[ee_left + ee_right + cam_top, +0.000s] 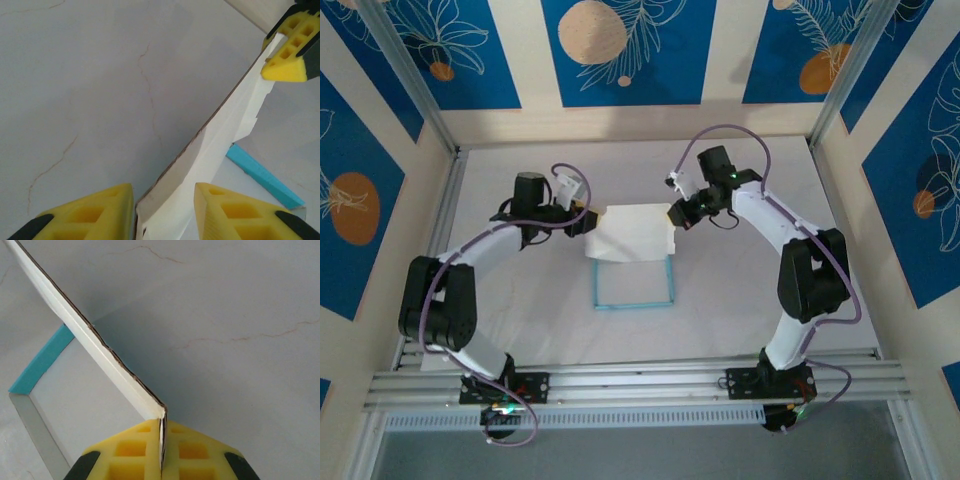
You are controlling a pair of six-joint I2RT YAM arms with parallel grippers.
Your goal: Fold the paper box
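Along the near edge of the table (pixel 720 320), ribbed aluminium rails (pixel 640 385) carry both arm bases, black joints alternating with glossy white links and looped lilac cables. Beyond them the tabletop is a smooth, pale, matt sheet with faint hairline veins like marble.

Midway across it lies the paper box (pixel 632 245), made of thin card. Its nearer part lies flat, showing as a narrow light-blue rectangular outline. Its far part is a broad white panel tilted up off the surface, with a raw brown cut edge along the top in the wrist views.

The left gripper (pixel 587 222) meets the panel's left end. Its blocky yellow fingers (pixel 85 212), moulded with square hollows, stand apart on either side of the card. The card runs up between them, but whether they press it cannot be told.

The right gripper (pixel 674 214) is at the panel's right end. Its yellow fingers (pixel 135 450) are closed flat against each other with the card's corner pinched in the seam. From there the white edge runs away diagonally towards a blue strip.

Behind the table, cream walls (pixel 525 50) rise with deep-blue panels (pixel 620 50) printed with white leaf outlines and peach and orange discs. Slanted metal posts (pixel 415 85) frame the corners.
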